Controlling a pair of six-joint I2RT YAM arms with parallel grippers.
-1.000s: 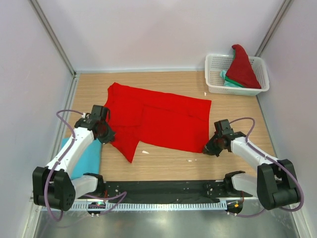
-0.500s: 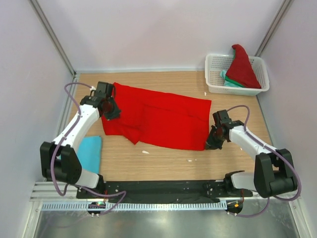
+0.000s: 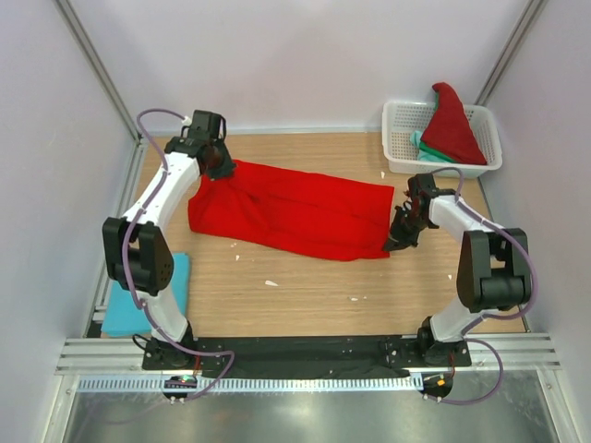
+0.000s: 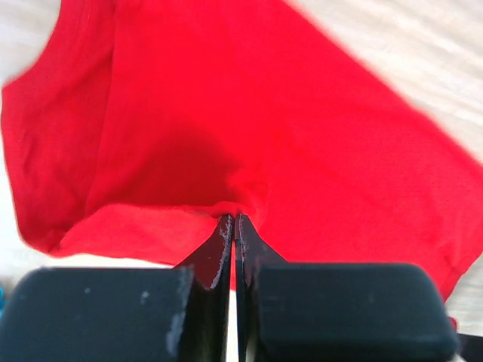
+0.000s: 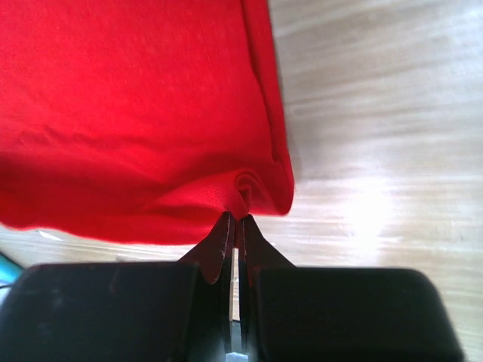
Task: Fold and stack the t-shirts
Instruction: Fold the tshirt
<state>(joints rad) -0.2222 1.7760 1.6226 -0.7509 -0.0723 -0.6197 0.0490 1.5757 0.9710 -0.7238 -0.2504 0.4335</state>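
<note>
A bright red t-shirt [image 3: 295,212] lies across the middle of the wooden table, doubled over lengthwise into a long band. At the shirt's far left end, my left gripper [image 3: 220,168] is shut on a pinch of its cloth. The left wrist view shows the tips [image 4: 235,219] closed on a fold of red fabric [image 4: 264,128]. My right gripper [image 3: 395,242] is shut on the shirt's near right corner. In the right wrist view, bunched red cloth [image 5: 136,113] sits between the closed tips [image 5: 235,219]. A light blue t-shirt [image 3: 118,312] lies folded at the near left.
A white lattice basket [image 3: 406,164] stands at the far right corner, holding another red t-shirt [image 3: 451,125] and a teal-green one [image 3: 427,149]. Grey walls enclose the table on three sides. Small white scraps [image 3: 271,282] lie on the wood near the front.
Both arms swung away from the near edge towards the back, carrying the shirt's near edge with them. The shirt has gone from spread flat to a narrower folded band.
</note>
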